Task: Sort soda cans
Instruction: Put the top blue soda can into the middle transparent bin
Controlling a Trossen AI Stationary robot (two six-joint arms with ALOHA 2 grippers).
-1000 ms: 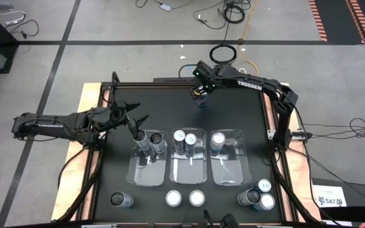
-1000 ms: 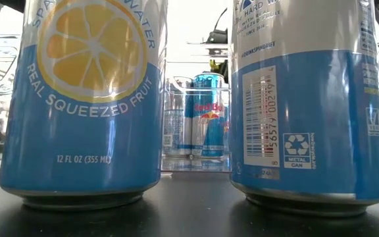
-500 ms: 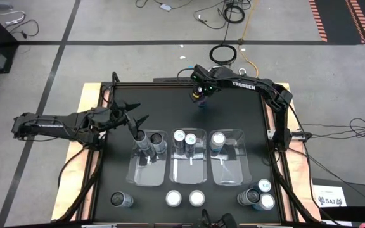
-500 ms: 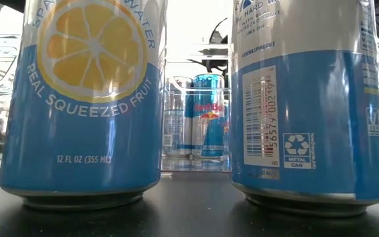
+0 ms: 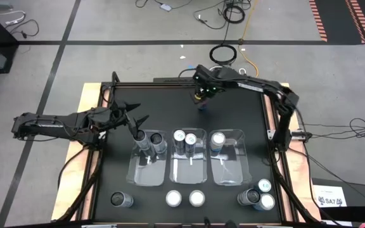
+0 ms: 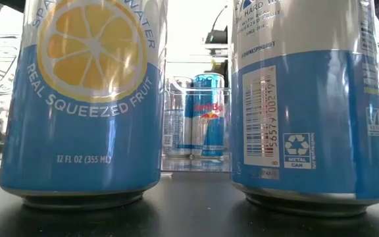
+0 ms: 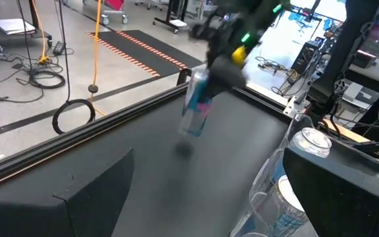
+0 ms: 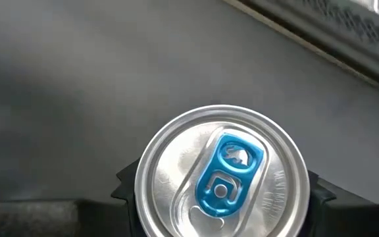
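The right gripper (image 5: pixel 200 96) is at the far edge of the black table (image 5: pixel 233 107), its fingers at either side of a slim blue-and-silver can with a blue pull tab (image 8: pixel 220 181). They appear clamped on it, and in the left wrist view the can hangs tilted just above the tabletop, so it seems lifted.

Nearer than that can stand three clear plastic bins (image 5: pixel 188 166): the left one holds two dark grey cans (image 5: pixel 149 143), the middle one two silver-topped cans (image 5: pixel 185 140), the right one a single can (image 5: pixel 218 140).

Beyond the bins, along the near edge, about six cans (image 5: pixel 196 198) are still unsorted, so I judge the sorting to be roughly half done.

The left gripper (image 5: pixel 134 116) waits left of the bins, fingers spread.
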